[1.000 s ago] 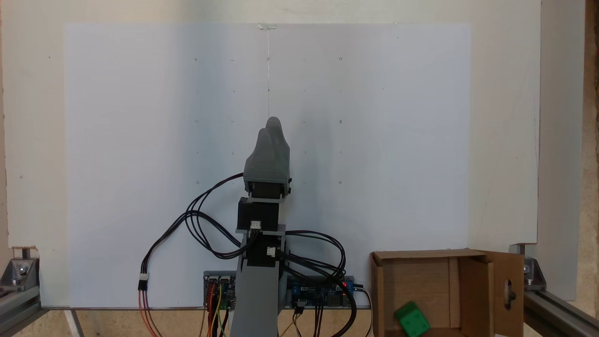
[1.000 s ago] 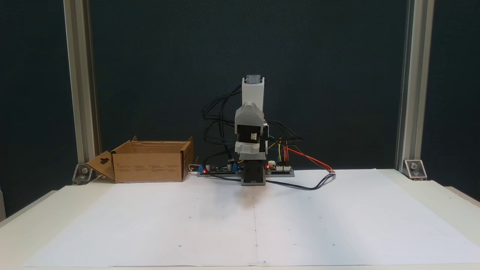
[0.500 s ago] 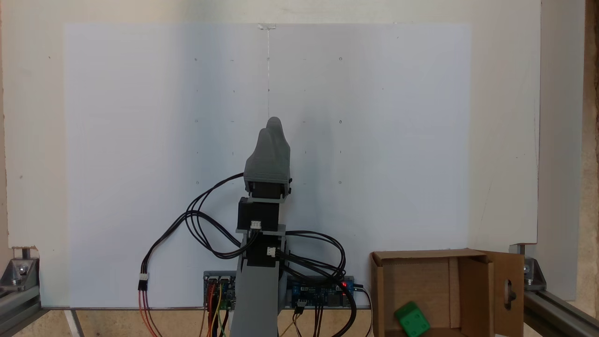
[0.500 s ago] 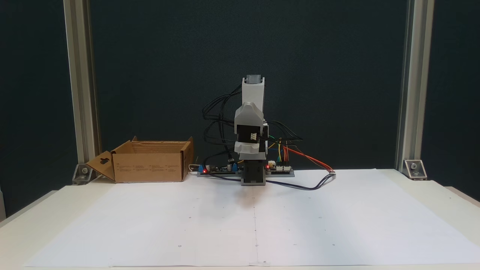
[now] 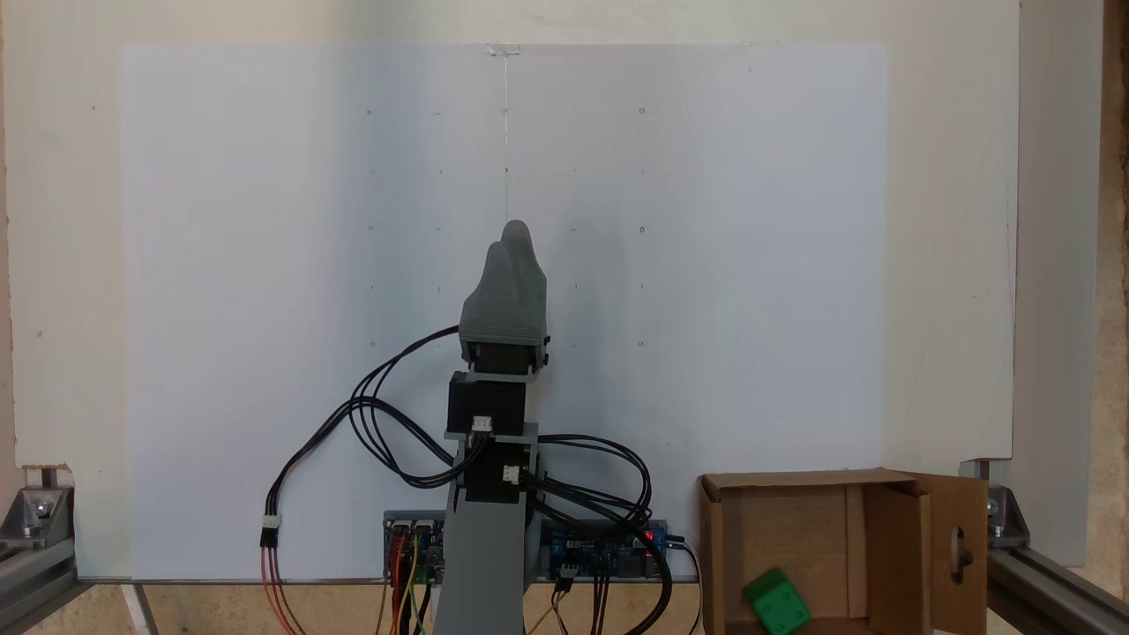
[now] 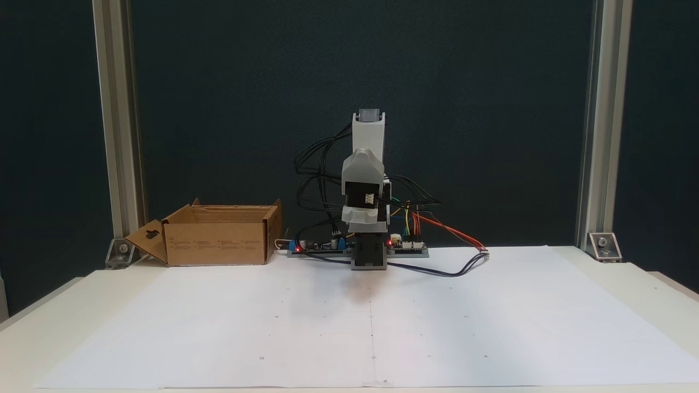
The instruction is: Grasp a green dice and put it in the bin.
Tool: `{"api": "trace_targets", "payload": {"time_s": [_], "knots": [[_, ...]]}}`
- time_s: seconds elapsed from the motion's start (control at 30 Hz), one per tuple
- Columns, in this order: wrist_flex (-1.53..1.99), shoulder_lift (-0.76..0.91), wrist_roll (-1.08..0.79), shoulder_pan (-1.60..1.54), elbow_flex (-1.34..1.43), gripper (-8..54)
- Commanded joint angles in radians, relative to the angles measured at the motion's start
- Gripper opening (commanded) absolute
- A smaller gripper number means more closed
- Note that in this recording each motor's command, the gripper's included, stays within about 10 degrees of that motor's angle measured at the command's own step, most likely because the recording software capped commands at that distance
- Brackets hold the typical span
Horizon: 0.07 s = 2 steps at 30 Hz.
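The green dice [image 5: 776, 602] lies inside the bin [image 5: 794, 481], on its floor near the lower left corner in a fixed view. The bin is a brown cardboard box [image 6: 215, 243] with open flaps, one with a keyhole cutout, standing beside the arm's base. In the other fixed view the bin's front wall hides the dice. My gripper [image 5: 510, 236] is held out in front of the arm's base, well apart from the bin. Its two grey jaws are partly open with nothing between them. Head-on, the gripper [image 6: 362, 166] looks like a grey hump on the upright arm.
A white paper sheet [image 5: 265, 265] covers the table in front of the arm. Controller boards [image 6: 407, 245] and looping cables [image 5: 379, 423] sit by the base. Aluminium frame posts [image 6: 117, 136] stand at the back corners, one just behind the bin.
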Motion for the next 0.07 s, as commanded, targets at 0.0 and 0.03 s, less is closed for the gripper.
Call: {"api": "trace_targets", "payload": {"time_s": [0.0,0.03], "knots": [[-0.043,0.104,0.020,0.000,0.052,44.6],[-0.043,0.104,0.020,0.000,0.052,44.6]]}}
